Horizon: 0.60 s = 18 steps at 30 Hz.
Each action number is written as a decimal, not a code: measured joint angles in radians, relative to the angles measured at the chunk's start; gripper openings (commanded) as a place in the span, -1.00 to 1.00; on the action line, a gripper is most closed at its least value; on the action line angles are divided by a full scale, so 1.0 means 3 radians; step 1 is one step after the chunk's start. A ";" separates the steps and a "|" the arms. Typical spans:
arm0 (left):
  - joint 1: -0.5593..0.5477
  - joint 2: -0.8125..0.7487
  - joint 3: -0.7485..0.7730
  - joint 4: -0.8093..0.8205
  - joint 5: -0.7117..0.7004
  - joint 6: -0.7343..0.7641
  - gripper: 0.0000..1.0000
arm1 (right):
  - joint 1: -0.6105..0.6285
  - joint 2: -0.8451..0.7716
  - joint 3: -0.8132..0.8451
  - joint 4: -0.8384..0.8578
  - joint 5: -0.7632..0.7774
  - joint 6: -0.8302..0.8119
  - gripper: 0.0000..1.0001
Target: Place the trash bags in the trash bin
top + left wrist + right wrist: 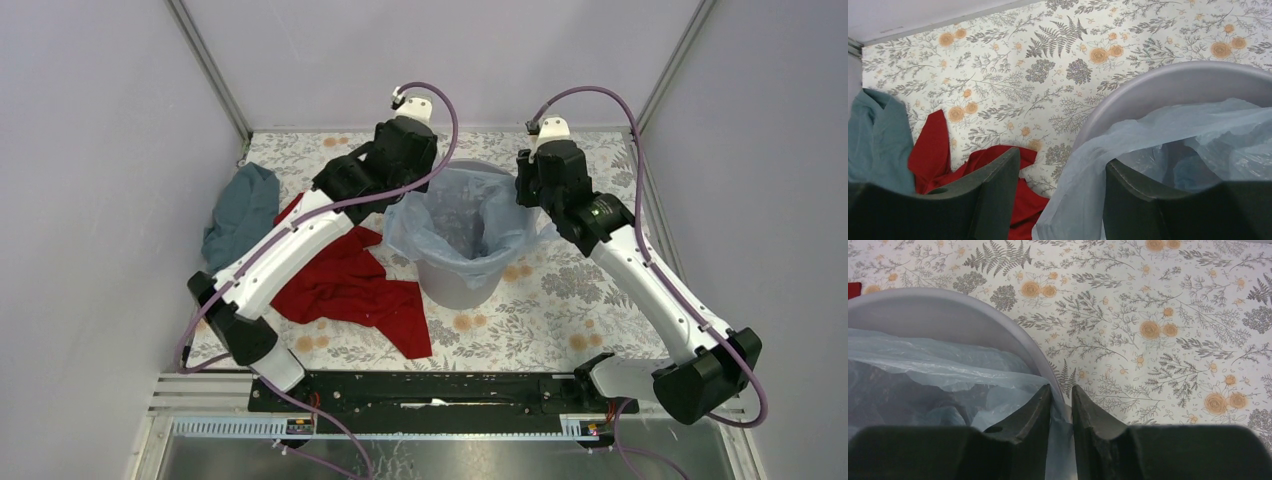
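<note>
1. The left gripper hangs over the bin's left rim with its jaws spread wide. One dark finger is outside the bin and the other is over its inside. The loose edge of the bag droops through the gap, and the jaws are not clamped on it.
2. The right gripper is at the bin's right rim with its jaws nearly pressed together. They straddle a strip of the bag's film just where the rim runs in between them.
3. The bag is thin, see-through, pale blue plastic, wrinkled and shiny. It sits inside the bin, and its mouth spills out over the rim on the left and right sides.
4. The bin is a round, light grey plastic bucket with smooth walls and a wide circular rim. It stands upright on the flower-patterned table.
5. A crumpled red cloth lies just left of the bin. A teal-grey cloth is bunched farther left of the bin.
</note>
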 measured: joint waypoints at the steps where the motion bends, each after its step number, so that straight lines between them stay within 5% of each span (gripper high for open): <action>1: 0.0051 0.0050 0.0027 0.0008 0.0067 0.0001 0.13 | -0.0015 0.0027 0.0019 0.0003 -0.0010 0.0000 -0.46; 10: 0.0645 0.0284 0.0047 0.0195 0.0974 -0.0224 0.08 | -0.0210 0.0165 0.0075 0.0097 -0.0174 0.0081 -0.31; 13: 0.0774 0.0284 0.0045 0.0310 0.1200 -0.0296 -0.10 | -0.0223 0.0178 0.0103 0.0090 -0.0258 0.0130 -0.02; 18: 0.0837 0.0252 -0.0151 0.0501 0.1478 -0.0385 -0.31 | -0.0234 0.0145 0.0122 0.0083 -0.0301 0.0150 0.02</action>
